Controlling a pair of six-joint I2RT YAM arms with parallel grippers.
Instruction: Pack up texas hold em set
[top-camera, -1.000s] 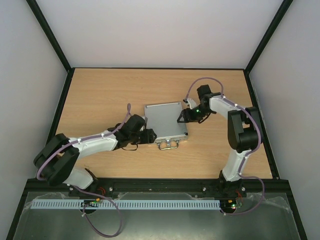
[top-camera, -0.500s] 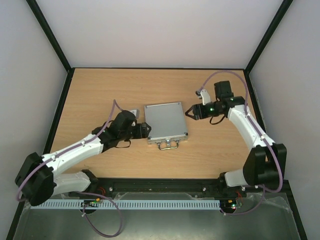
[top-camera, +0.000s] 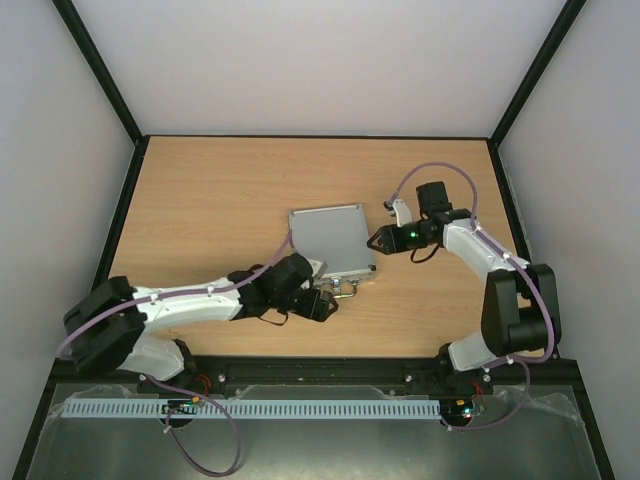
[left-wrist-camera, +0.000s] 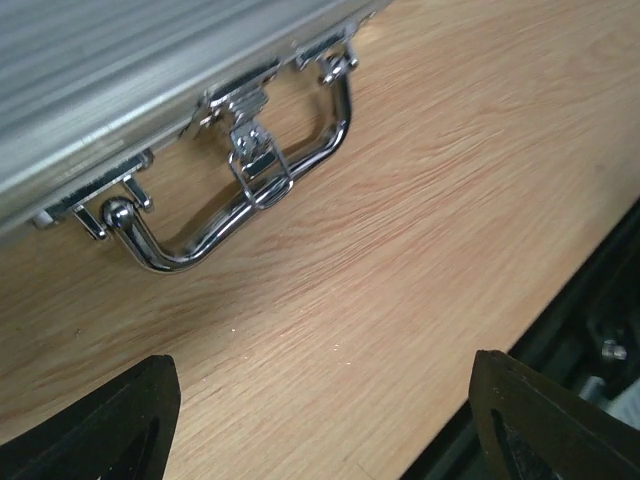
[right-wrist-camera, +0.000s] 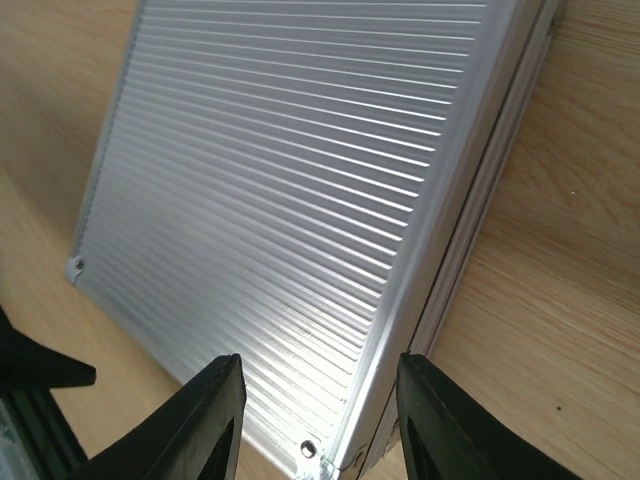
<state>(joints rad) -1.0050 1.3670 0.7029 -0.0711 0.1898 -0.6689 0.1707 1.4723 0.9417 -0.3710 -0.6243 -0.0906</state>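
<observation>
**Closed case (top-camera: 330, 240) lying flat on the table (top-camera: 200, 200), with a gripper at two of its edges.**

The left gripper (left-wrist-camera: 320, 370) is held with its jaws wide apart, and only bare wood is seen between them. The handle (left-wrist-camera: 240, 215) lies flat on the table just ahead of these jaws, with a chrome latch (left-wrist-camera: 258, 165) at its middle. The right gripper (right-wrist-camera: 315, 365) is set with its jaws narrow but still apart, and nothing is gripped. The case's ribbed lid and one side edge are seen directly below and ahead of these jaws.
</observation>
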